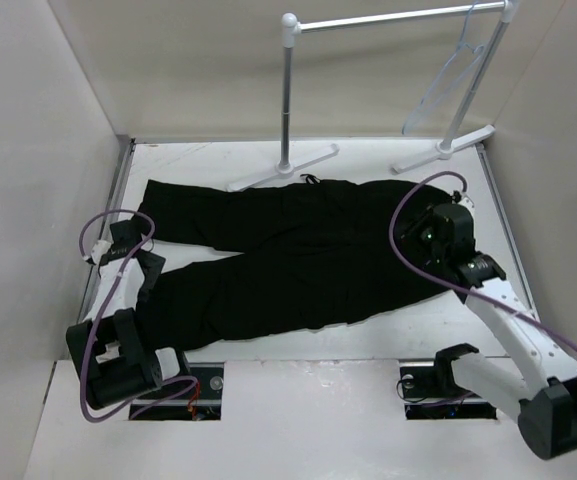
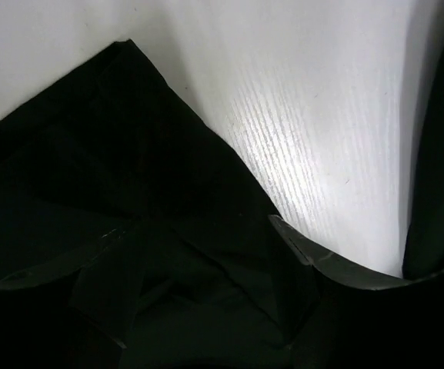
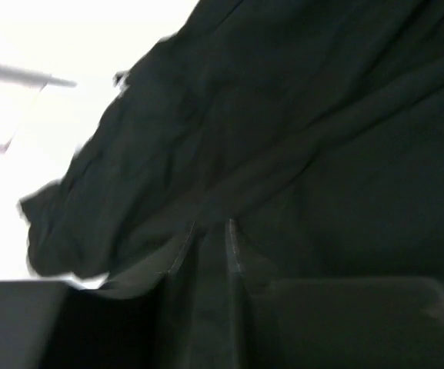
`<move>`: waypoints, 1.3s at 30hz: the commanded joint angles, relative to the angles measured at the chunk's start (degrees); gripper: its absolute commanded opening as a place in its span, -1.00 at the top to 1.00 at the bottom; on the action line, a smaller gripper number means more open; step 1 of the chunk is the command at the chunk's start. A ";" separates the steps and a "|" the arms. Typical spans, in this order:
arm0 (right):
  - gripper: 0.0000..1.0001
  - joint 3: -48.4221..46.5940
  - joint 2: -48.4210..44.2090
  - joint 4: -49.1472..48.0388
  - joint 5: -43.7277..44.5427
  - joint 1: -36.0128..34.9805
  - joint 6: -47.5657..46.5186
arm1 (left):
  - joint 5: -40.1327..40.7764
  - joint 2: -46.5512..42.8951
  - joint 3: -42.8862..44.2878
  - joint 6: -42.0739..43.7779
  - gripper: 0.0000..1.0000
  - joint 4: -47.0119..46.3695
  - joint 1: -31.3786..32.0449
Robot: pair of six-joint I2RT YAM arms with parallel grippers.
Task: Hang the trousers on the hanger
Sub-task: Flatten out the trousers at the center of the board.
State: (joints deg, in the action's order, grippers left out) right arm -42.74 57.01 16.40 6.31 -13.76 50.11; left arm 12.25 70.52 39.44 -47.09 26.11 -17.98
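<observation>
Where trousers [image 1: 288, 250] lie, left tool [image 1: 128, 245] at cuffs, right tool [image 1: 426, 235] at waist

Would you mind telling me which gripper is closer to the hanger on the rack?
The right. The right gripper sits at the waist end of the trousers, directly below the hanger in the overhead view; the left gripper is at the leg ends, far to the other side.

The left arm [image 1: 118, 300] is stretched forward from its base, with the left gripper [image 1: 133, 240] lowered at its end; its jaws are seen spread well apart. The right arm [image 1: 508, 320] is bent inward, with the right gripper [image 1: 430, 228] tipped downward. Its fingers [image 3: 233, 246] are seen close together, blurred.
</observation>
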 commanded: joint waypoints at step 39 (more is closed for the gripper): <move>0.23 11.10 -18.87 12.86 -8.68 -13.88 -1.77 | 0.94 -22.62 -5.42 -4.67 -0.08 19.95 -9.14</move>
State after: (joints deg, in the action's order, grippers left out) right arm -32.10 38.68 27.57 -1.78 -26.48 48.86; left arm 14.06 47.53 36.60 -49.80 39.64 -26.33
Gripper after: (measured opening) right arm 0.358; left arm 0.535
